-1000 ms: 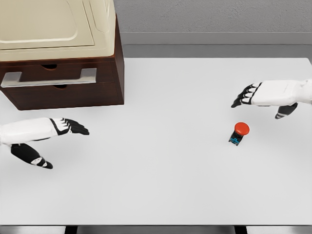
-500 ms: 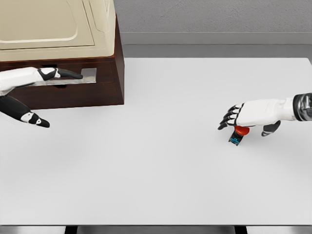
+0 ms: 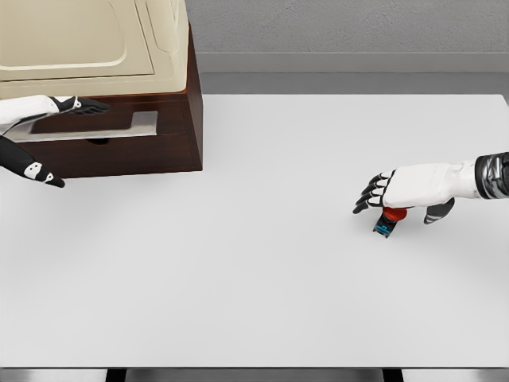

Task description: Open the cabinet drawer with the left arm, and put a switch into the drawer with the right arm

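Head view, the only one I have. Cabinet point(image 3: 119, 119) sits at the far left of the tabletop point(image 3: 262, 278), drawer point(image 3: 87, 127) not yet pulled out as far as I can judge.

Left hand point(image 3: 67, 106) is up at the drawer front, fingers extended flat just above the grey handle point(image 3: 95, 127), thumb hanging below; it grips nothing. I read this as the reach-for-handle step. Next it must hook the fingers behind the bar and pull toward me.

Right hand point(image 3: 398, 189) hovers over the switch point(image 3: 390, 219) (red cap, dark base, lying on the tabletop at right). Fingers spread and drooping forward, not closed on it; whether the palm touches the cap I cannot tell. It needs to close round the switch, then wait for the drawer.
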